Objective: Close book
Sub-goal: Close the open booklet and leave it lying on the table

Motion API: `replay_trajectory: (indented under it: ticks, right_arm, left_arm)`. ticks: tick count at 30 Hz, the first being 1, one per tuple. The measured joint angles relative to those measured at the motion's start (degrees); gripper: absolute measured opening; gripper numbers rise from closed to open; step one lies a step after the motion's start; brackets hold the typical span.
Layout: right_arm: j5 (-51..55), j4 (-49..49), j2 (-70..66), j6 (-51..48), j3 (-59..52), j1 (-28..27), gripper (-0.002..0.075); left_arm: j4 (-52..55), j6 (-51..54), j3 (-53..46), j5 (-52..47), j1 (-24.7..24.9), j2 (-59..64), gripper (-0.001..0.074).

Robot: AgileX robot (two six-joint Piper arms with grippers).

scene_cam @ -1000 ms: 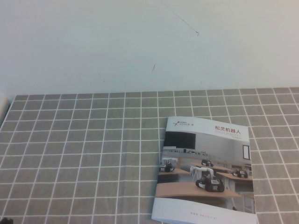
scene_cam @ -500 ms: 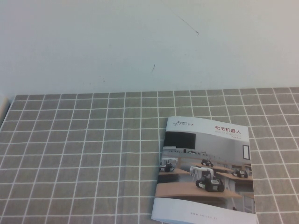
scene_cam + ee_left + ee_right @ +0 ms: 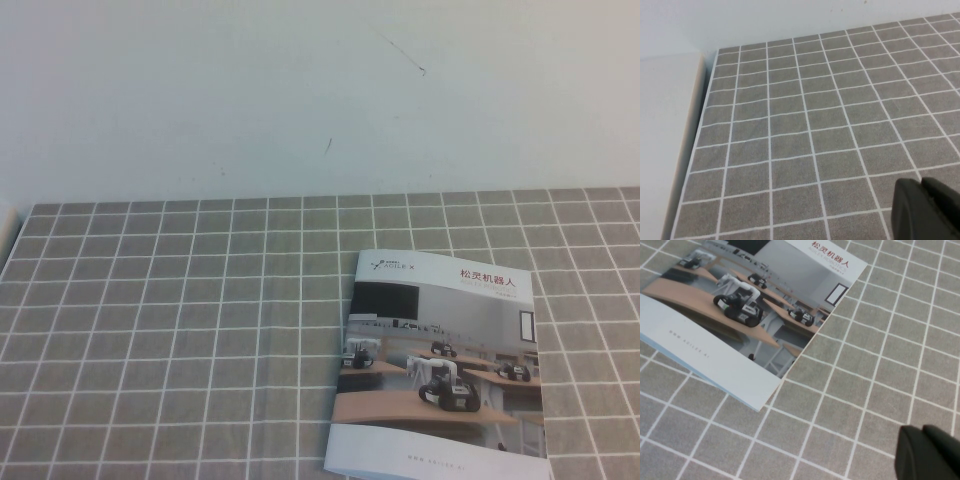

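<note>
The book (image 3: pixel 440 370) lies closed and flat on the grid-patterned tabletop (image 3: pixel 150 300), cover up, near the right gripper (image 3: pixel 922 432) but not touching it. The left gripper (image 3: pixel 921 187) hovers over bare tabletop. Both grippers look closed and hold nothing.

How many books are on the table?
1. The book lies closed, cover up, on the near right of the grid cloth. The left gripper hangs over cloth near its left edge; the right gripper hangs over cloth beside the book. None seems hidden.
</note>
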State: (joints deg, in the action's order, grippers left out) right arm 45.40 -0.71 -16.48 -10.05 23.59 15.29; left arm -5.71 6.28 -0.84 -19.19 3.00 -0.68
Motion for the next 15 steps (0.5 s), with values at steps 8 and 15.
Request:
replay_trajectory:
  ticks: [8, 15]
  right_arm:
    - [0.00, 0.00, 0.00, 0.00, 0.00, 0.00, -0.0003]
    - [0.00, -0.04, 0.00, 0.00, 0.00, 0.00, -0.0003]
  left_arm:
    - [-0.67, -4.74, 0.00, 0.00, 0.00, 0.00, -0.0004]
    - [-0.67, -5.57, 0.00, 0.00, 0.00, 0.00, -0.0004]
